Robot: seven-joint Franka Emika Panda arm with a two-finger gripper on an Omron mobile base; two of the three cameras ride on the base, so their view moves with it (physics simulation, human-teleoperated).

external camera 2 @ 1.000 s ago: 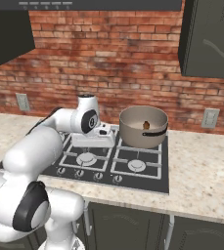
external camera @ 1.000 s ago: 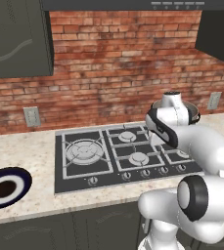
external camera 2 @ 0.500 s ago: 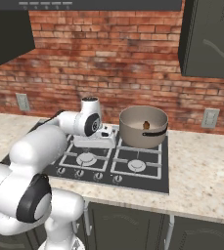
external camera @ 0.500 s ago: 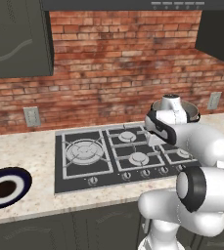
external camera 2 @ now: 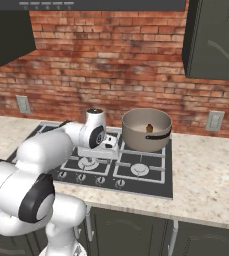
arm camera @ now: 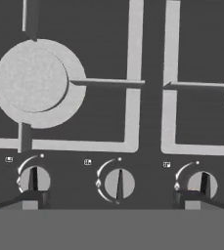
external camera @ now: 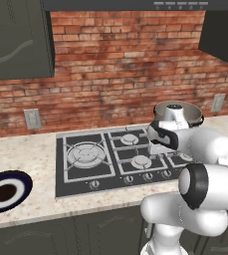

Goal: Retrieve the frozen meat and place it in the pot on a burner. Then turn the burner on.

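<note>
Inside the wide round grey metal pot sits the small reddish-brown meat chunk — done. Jaws stand wide and empty above the round grey stove knobs — burner still to turn on.

The white arm reaches forward, its hand pointing straight down with both fingertips spread apart.

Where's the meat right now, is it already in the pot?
Yes. In the right base view the meat lies inside the pot, which stands on the stove's back right burner, beside the brick wall.
</note>
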